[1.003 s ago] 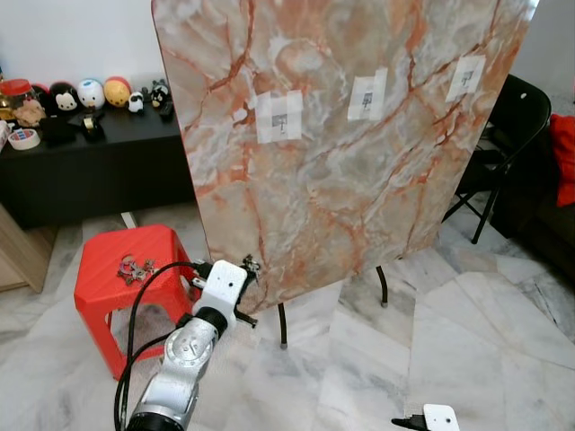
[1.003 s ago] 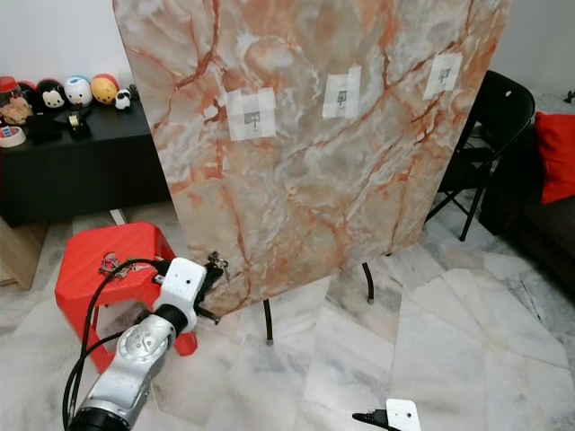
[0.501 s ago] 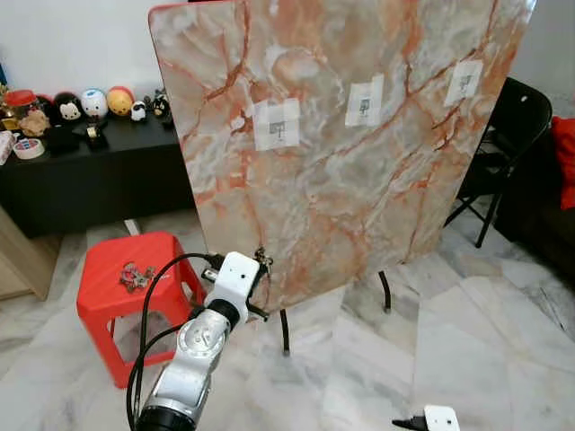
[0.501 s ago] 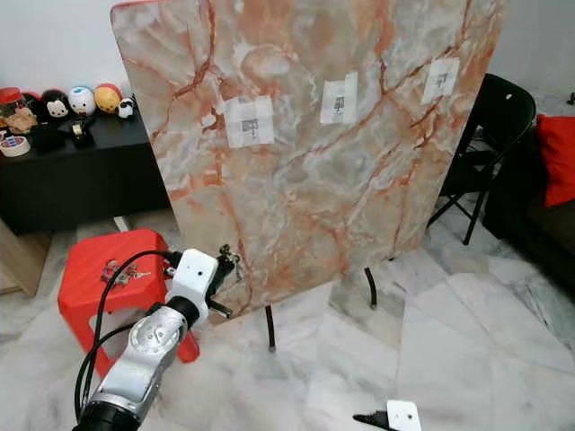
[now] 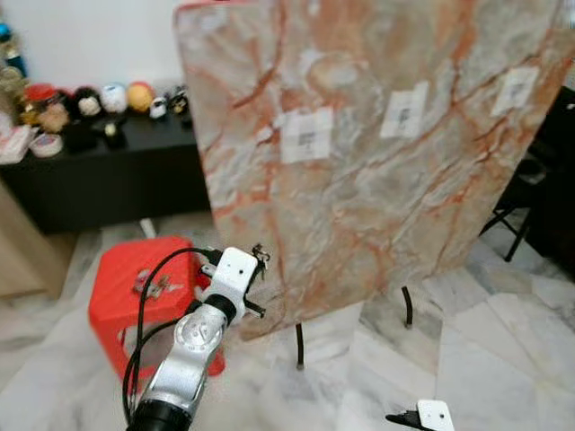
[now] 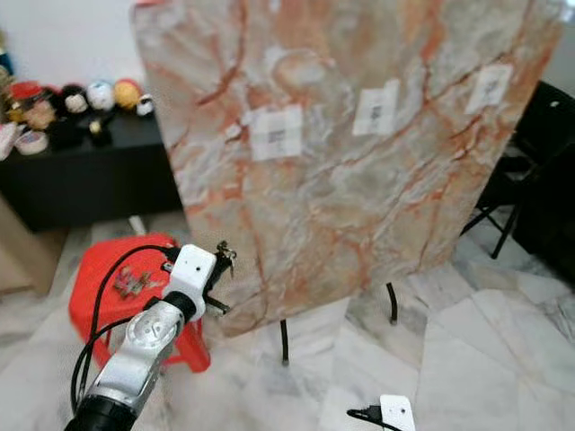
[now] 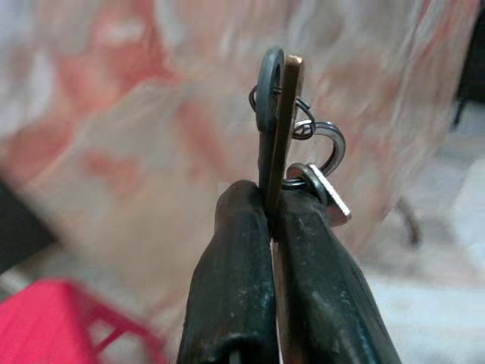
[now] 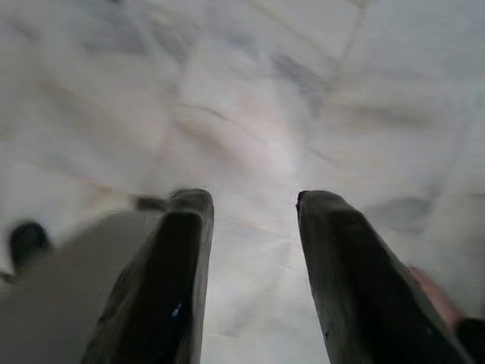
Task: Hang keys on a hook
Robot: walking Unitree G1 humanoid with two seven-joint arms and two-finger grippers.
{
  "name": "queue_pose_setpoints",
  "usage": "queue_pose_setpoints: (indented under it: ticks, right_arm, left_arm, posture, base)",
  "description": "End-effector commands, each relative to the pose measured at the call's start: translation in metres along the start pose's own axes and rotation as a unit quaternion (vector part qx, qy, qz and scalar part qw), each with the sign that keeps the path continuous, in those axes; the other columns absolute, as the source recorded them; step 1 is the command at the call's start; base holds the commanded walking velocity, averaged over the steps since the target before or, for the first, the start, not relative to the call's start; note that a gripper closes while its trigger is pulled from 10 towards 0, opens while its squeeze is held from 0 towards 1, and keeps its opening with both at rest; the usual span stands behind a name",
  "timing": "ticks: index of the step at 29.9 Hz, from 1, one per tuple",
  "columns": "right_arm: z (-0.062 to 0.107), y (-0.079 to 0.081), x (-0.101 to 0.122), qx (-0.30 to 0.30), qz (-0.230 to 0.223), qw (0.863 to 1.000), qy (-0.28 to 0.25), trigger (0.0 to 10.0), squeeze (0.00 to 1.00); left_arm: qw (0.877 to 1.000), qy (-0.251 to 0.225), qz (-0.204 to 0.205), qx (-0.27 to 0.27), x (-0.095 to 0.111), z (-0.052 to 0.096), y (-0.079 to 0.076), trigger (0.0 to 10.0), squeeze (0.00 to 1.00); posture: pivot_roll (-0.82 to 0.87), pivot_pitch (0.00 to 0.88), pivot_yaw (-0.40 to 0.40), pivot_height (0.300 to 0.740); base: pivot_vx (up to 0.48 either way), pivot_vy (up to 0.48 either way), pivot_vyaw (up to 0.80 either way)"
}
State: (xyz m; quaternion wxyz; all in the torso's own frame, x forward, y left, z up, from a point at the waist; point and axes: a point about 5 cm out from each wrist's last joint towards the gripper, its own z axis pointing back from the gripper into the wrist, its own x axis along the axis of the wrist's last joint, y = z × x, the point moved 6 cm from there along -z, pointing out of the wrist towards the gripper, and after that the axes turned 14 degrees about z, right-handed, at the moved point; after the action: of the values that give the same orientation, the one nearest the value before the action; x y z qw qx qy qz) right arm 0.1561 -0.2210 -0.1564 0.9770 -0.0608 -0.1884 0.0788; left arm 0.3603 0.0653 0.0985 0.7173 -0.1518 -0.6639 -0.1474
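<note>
A bunch of keys (image 7: 284, 136) on metal rings sticks up between the fingers of my left gripper (image 7: 269, 201), which is shut on it. In the eye views that gripper (image 5: 259, 258) is raised in front of the lower left part of a tilted marble-patterned board (image 5: 377, 215). Three small hooks sit on taped white patches across the board: left (image 5: 307, 135), middle (image 5: 403, 109), right (image 5: 517, 90). All are above the gripper. My right gripper (image 8: 250, 201) hangs low over the floor, open and holding nothing.
A red plastic stool (image 5: 121, 301) stands left of the board with another bunch of keys (image 5: 154, 285) on it. Behind is a black shelf (image 5: 108, 180) with toy figures. A black folding chair (image 5: 544, 180) stands at right. The board rests on thin black legs (image 5: 299, 346).
The camera has moved and the whole picture has shifted and blurred. My left gripper, still holding the keys, has risen a little along the board's lower left part.
</note>
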Motion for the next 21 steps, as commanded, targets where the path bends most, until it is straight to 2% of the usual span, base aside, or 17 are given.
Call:
queue_pose_setpoints:
  ticks: [1,9,15,21]
  right_arm:
    - [-0.001,0.003,0.023,0.002,0.002,1.0,-0.027,10.0,0.0]
    - [-0.001,0.002,0.024,0.003,0.005,1.0,-0.027,10.0,0.0]
    - [-0.001,0.003,0.024,0.003,0.006,1.0,-0.027,10.0,0.0]
    - [-0.001,0.003,0.024,0.004,0.009,1.0,-0.027,10.0,0.0]
  left_arm:
    - [0.999,0.014,-0.018,0.028,-0.005,0.007,0.021,10.0,0.0]
    - [0.999,0.013,-0.019,0.027,-0.005,0.009,0.021,10.0,0.0]
    - [1.0,0.01,-0.017,0.008,-0.003,0.009,0.013,10.0,0.0]
    - [1.0,0.005,-0.01,-0.024,-0.004,0.015,0.002,10.0,0.0]
  posture:
    - [0.06,0.0,-0.043,0.724]
    - [0.07,0.0,-0.046,0.724]
    - [0.07,0.0,-0.042,0.724]
    - [0.07,0.0,-0.042,0.724]
  base:
    - [0.352,0.0,0.0]
    - [0.355,0.0,0.0]
    - [0.343,0.0,0.0]
    - [0.0,0.0,0.0]
